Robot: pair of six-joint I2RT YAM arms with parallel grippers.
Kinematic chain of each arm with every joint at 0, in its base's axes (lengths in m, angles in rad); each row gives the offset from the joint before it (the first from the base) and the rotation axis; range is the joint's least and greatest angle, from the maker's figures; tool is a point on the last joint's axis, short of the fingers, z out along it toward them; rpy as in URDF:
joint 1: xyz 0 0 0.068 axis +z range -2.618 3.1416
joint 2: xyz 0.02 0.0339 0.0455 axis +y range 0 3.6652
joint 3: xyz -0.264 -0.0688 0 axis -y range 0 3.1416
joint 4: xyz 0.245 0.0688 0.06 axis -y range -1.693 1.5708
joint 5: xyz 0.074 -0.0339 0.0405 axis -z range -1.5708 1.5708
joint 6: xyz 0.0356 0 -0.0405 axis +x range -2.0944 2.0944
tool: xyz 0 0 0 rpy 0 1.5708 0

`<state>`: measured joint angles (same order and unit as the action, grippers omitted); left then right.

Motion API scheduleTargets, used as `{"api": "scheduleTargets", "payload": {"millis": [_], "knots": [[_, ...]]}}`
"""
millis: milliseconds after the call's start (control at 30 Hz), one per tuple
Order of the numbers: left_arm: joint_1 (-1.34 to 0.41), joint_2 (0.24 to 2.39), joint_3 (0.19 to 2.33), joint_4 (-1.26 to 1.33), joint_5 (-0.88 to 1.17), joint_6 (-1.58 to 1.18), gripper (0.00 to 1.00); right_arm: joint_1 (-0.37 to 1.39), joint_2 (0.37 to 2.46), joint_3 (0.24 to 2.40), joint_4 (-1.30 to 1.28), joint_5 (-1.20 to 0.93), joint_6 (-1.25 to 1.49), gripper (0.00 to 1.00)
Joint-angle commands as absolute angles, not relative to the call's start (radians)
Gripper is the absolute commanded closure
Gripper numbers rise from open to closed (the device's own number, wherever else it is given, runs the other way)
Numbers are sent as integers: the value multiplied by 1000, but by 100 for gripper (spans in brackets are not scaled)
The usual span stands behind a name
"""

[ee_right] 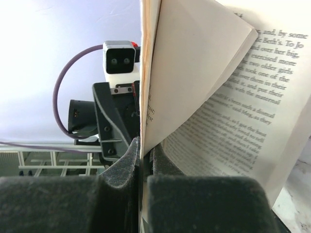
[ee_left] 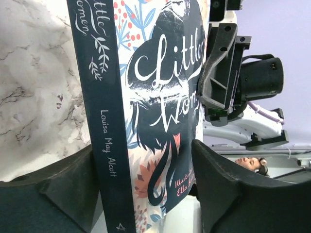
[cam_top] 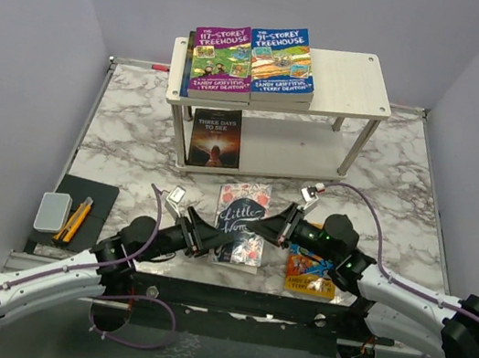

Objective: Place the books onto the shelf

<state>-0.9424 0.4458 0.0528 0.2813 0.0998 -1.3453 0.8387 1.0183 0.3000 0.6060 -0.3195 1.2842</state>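
Closest to us, the right gripper (ee_right: 144, 147) has its dark pads pressed together on the thin front cover of the Little Women paperback (ee_right: 194, 82). The pages hang loose and fan out toward 3 o'clock, their print readable only in scraps. The left gripper (ee_left: 143, 148) stands with its jaws wide apart astride the same book's spine edge. One pad lies just beside the spine and the other over the cover, and we cannot tell whether either presses. The spine reads "Louisa May Alcott" and the cover "Little Women" in white script.

From above, we see this book between the two wrists near the 6 o'clock edge of the marble table (cam_top: 136, 133). An orange book (cam_top: 308, 273) lies at its 4 o'clock, partly under the right arm.

At 12 o'clock stands the white shelf (cam_top: 355, 74). On its top tier lie the purple "117-Storey Treehouse" (cam_top: 220, 62) and, touching it at 3 o'clock, the blue "91-Storey Treehouse" (cam_top: 282, 61). Bare board shows over the tier's 3 o'clock half. On the lower tier "Three Days to See" (cam_top: 216, 138) lies at the 9 o'clock end, with bare board beside it. Open marble runs between the shelf's legs and the held book.

At 8 o'clock a grey case (cam_top: 53, 211) and a yellow-handled tool (cam_top: 74, 222) rest on a dark mat (cam_top: 99, 196).
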Motion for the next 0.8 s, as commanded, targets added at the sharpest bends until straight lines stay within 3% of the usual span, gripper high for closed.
{"api": "scheduleTargets", "payload": {"millis": [0,133,367,467,767], "knots": [[-940,420,34,391,153,-1402,35,847,997,326,726,-354,1302,100],[-940,406,51,391,157,-1402,55,847,978,318,713,-354,1297,100],[-940,423,93,391,170,-1388,75,847,943,318,651,-359,1265,100],[-941,431,117,387,172,-1378,100,847,921,313,616,-361,1252,100],[-940,470,178,305,161,-1315,100,847,856,346,449,-356,1193,100]]}}
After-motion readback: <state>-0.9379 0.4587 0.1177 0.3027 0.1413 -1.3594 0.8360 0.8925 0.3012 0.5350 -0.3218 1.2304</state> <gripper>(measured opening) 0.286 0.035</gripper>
